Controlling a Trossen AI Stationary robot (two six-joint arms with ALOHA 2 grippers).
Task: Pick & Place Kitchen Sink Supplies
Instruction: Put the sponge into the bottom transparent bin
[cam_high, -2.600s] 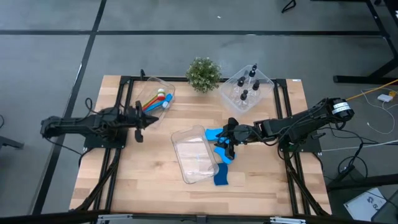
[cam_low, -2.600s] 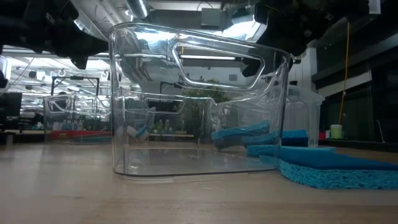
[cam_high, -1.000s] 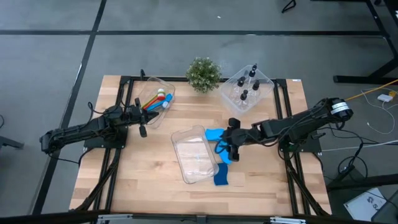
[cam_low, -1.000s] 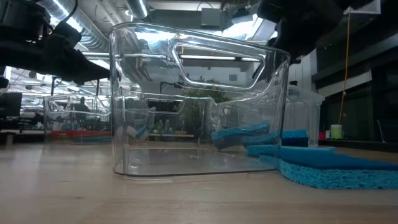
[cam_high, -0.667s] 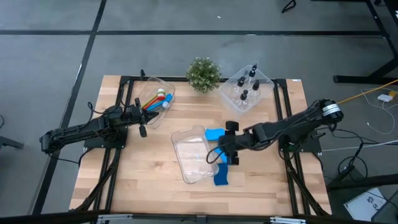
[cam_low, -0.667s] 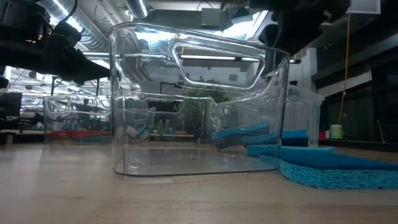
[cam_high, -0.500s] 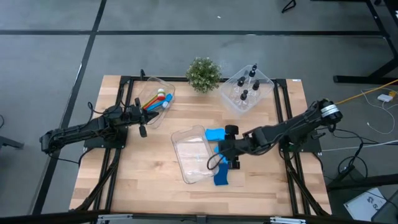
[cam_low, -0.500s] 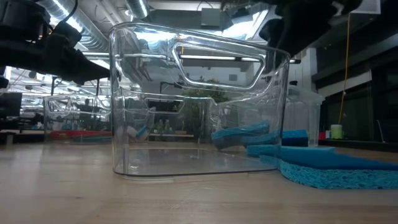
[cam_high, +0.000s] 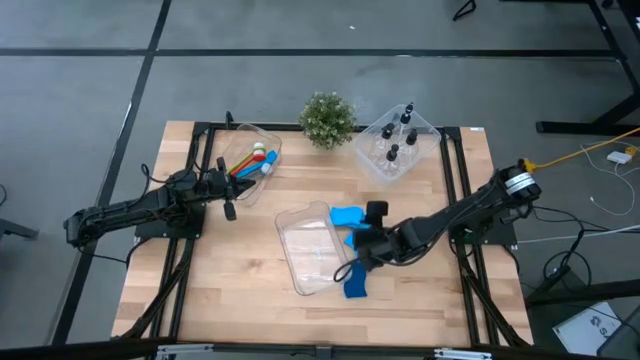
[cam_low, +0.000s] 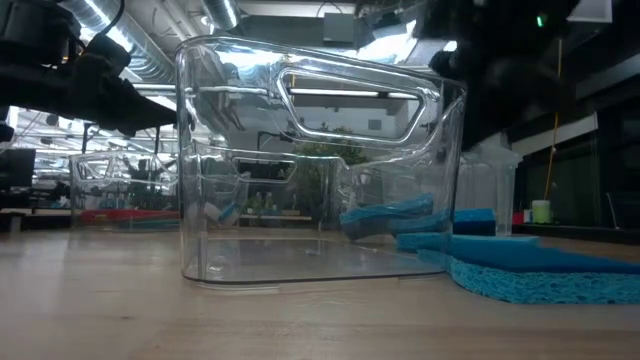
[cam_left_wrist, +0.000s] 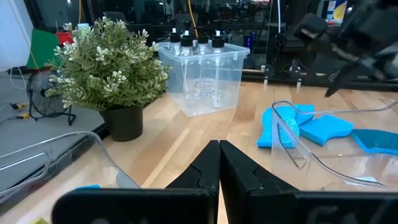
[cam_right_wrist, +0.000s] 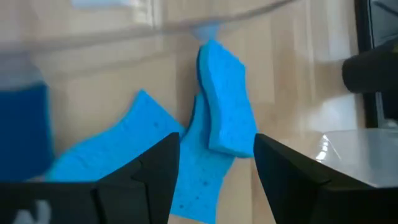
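Worktop (cam_high: 230, 290) w/ empty clear bin (cam_high: 312, 250) at centre. Blue sponge pieces (cam_high: 356, 283) lie loose just beside the bin's 3 o'clock wall, none inside yet. R hand (cam_high: 362, 262) hovers directly over them, fingers (cam_right_wrist: 292, 171) apart at moderate width, empty. Nearest sponge (cam_right_wrist: 227, 102) sits straight ahead between the fingers; its long axis seems to run along the reach, so jaws should close across the narrow side. R arm far nearer. L hand (cam_high: 226, 195) at 9 o'clock, closed, empty, by brush bin (cam_high: 250, 160).
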